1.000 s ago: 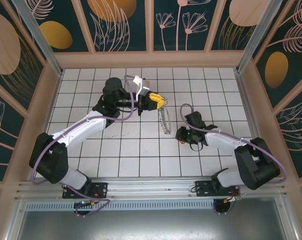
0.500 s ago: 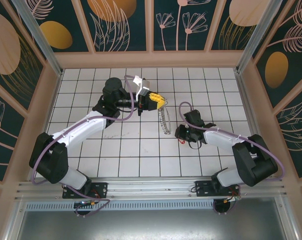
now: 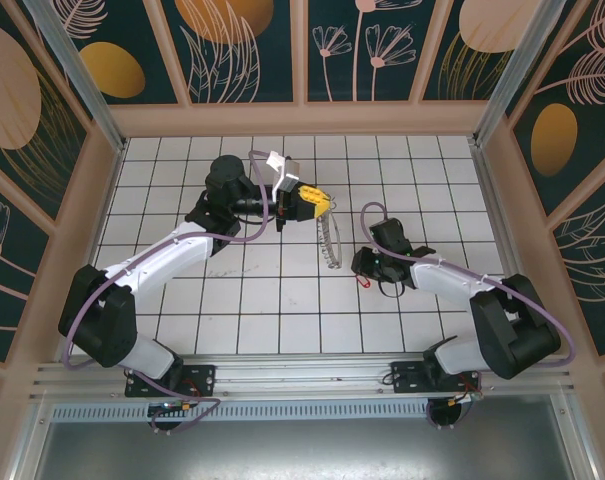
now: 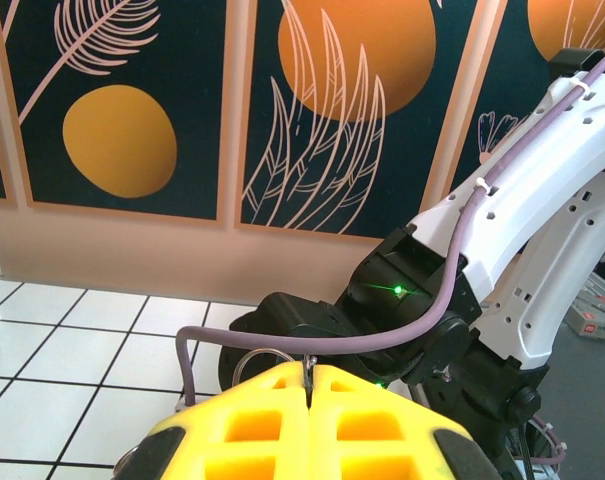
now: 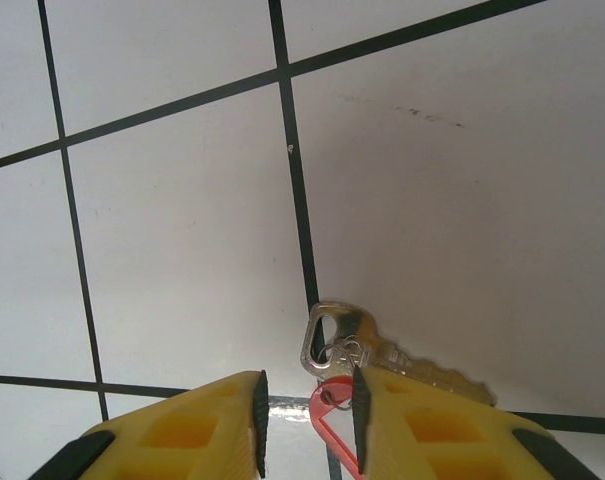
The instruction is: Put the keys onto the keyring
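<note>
I'm seeing L gripper [image 4: 309, 372] w/ jaws pressed together on the keyring [image 3: 329, 245], which is hanging out from its tips; R gripper [image 5: 304, 425] is sitting low over the table [image 5: 162, 220], jaws apart; key [image 5: 382, 352] w/ red tag [image 5: 334, 428] is lying flat by its right finger's inner edge.

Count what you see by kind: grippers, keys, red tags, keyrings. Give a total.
Grippers: 2 (left gripper, right gripper)
key: 1
red tag: 1
keyring: 1
Total: 5
</note>
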`<action>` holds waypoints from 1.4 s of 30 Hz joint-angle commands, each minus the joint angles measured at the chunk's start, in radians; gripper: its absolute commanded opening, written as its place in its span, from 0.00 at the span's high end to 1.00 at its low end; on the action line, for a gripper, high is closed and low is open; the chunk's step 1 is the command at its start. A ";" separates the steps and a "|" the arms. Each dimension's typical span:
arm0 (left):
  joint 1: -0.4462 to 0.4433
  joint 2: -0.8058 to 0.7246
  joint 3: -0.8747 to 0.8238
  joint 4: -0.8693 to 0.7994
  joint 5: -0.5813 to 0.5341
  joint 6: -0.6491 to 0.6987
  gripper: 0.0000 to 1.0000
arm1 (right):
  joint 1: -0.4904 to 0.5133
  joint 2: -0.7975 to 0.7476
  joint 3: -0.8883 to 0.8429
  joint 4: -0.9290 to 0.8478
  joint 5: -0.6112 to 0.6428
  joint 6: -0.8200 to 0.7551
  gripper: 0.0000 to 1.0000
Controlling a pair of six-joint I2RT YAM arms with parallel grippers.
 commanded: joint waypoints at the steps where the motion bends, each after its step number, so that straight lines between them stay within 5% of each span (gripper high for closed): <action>1: -0.006 -0.017 -0.004 0.066 0.025 -0.007 1.00 | -0.005 0.009 -0.006 -0.005 0.010 0.015 0.70; 31: -0.006 -0.014 -0.013 0.073 0.022 -0.006 1.00 | -0.005 0.067 -0.015 0.037 -0.016 0.010 0.78; 42: -0.006 -0.018 -0.016 0.076 0.019 -0.007 1.00 | -0.005 0.061 -0.010 0.027 -0.010 -0.002 1.00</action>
